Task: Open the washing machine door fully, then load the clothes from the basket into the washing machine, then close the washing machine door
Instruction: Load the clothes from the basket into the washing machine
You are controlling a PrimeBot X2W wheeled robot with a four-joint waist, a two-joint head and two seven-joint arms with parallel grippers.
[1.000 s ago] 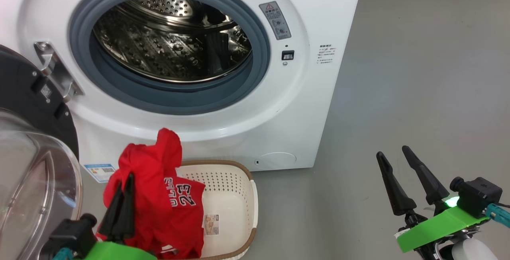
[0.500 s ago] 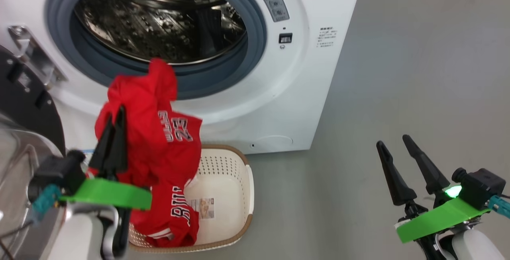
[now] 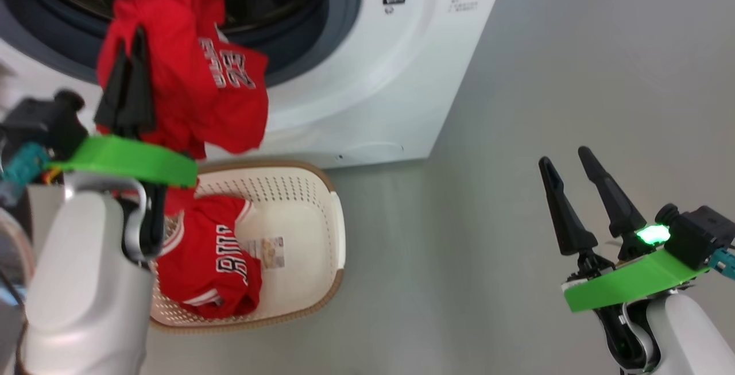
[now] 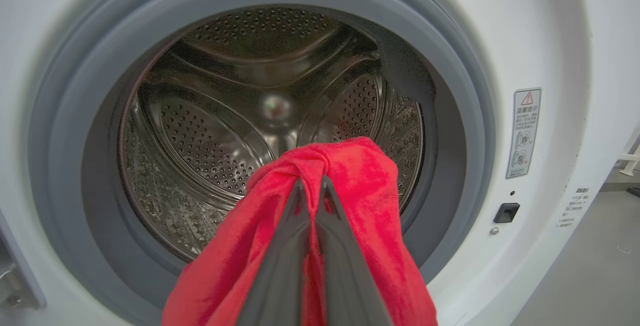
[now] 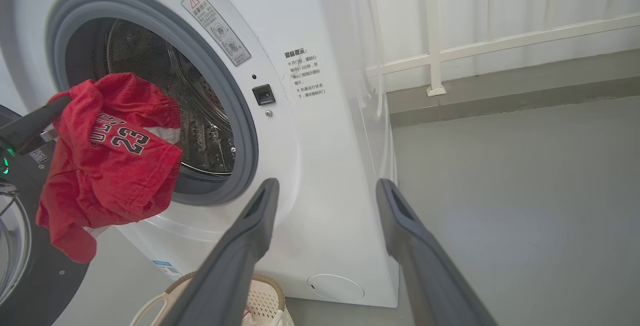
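While holding the clothes [image 3: 184,76] up at the mouth of the washing machine [image 3: 367,93], pinches one bunched fold between the tightly closed fingers of the left gripper [image 3: 130,39] and lets the rest hang loose below. Gripped high and by the top, probably so as to clear the grey seal [image 4: 470,131] and drop into the drum [image 4: 210,131] rather than snag on the lip. Not yet inside: in front of the opening, just outside the rim. Well off to the right above the floor [image 3: 488,220], right gripper [image 3: 563,155] spread wide and holding nothing, likely to keep out of the way. Door [image 5: 50,286] standing open at the left, leaving the opening free.

Seen from the head: basket [image 3: 339,237] on the floor just before the machine, with more red cloth lying in it. Whether joined to the lifted piece, cannot tell, the part between being hidden behind the forearm [image 3: 80,283]. Seen along the left fingers: a straight line into the drum, nothing visible in it, and the fold caught near the fingertips. Seen from the right wrist: the side-on hang of the clothes, lowest corner dangling below the opening, so likely needing more lift or a deeper push.
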